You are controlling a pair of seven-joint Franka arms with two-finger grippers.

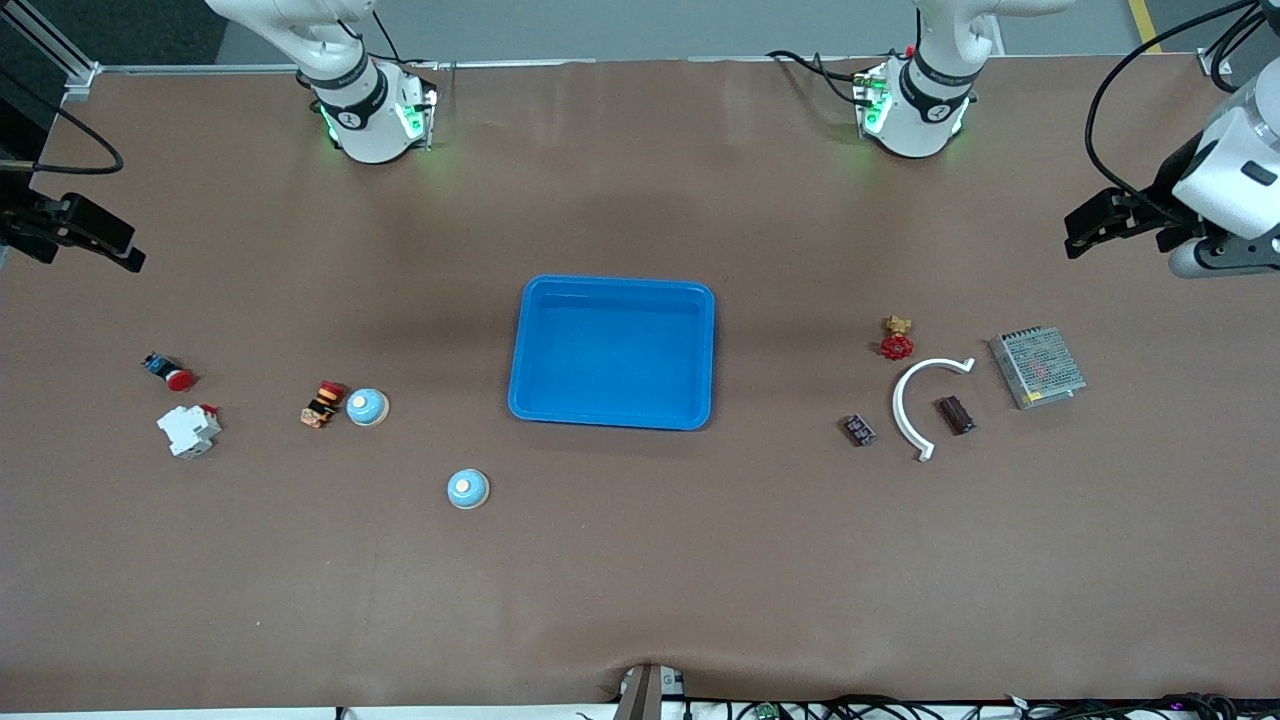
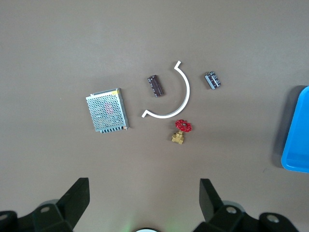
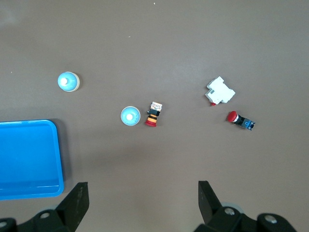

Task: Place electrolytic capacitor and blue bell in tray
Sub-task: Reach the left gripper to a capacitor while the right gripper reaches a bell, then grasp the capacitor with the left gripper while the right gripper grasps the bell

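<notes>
The blue tray (image 1: 612, 352) lies empty at the table's middle; its edge shows in both wrist views (image 2: 297, 135) (image 3: 26, 159). Two blue bells stand toward the right arm's end: one (image 1: 367, 406) (image 3: 130, 116) beside a striped part, the other (image 1: 467, 488) (image 3: 68, 81) nearer the front camera. Two small dark capacitor-like parts lie toward the left arm's end: a brown one (image 1: 955, 414) (image 2: 155, 86) inside a white arc, a black one (image 1: 858, 430) (image 2: 212, 79) beside it. My left gripper (image 1: 1080, 232) (image 2: 144, 182) and right gripper (image 1: 125, 250) (image 3: 142, 184) hang open and empty, high over the table's ends.
By the capacitors lie a white arc (image 1: 920, 400), a red-handled brass valve (image 1: 897, 338) and a metal mesh box (image 1: 1037, 367). By the bells lie a striped part (image 1: 322, 403), a white breaker (image 1: 189, 430) and a red push button (image 1: 170, 372).
</notes>
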